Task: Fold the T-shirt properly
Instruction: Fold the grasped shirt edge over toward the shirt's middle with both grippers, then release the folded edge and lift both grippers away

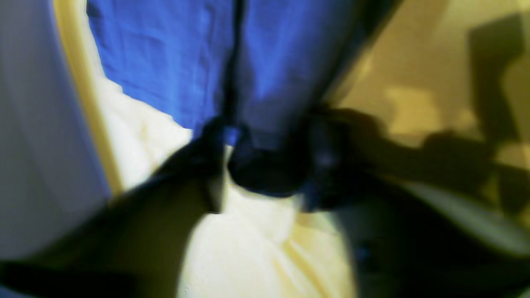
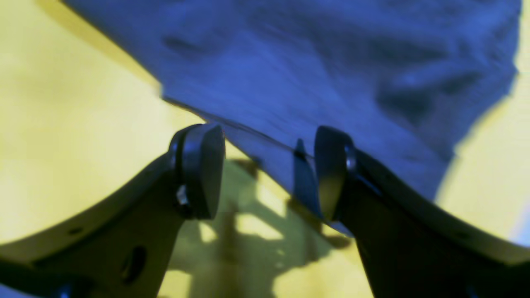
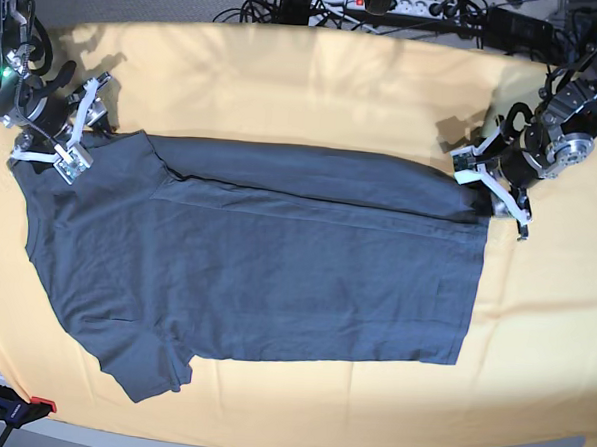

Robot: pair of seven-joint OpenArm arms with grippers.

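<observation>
Evidently I have my left gripper (image 1: 265,174) closing above the T-shirt (image 3: 266,272) hem corner, while my right gripper (image 2: 269,169) gapes, released at the shoulder.

Bare yellow cloth (image 3: 316,84) rings the T-shirt (image 3: 266,262); cables (image 3: 390,8) crowd behind.

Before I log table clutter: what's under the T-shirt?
Only yellow cloth shows around the T-shirt, which lies flat with its far edge folded over. Anything beneath is covered.
</observation>
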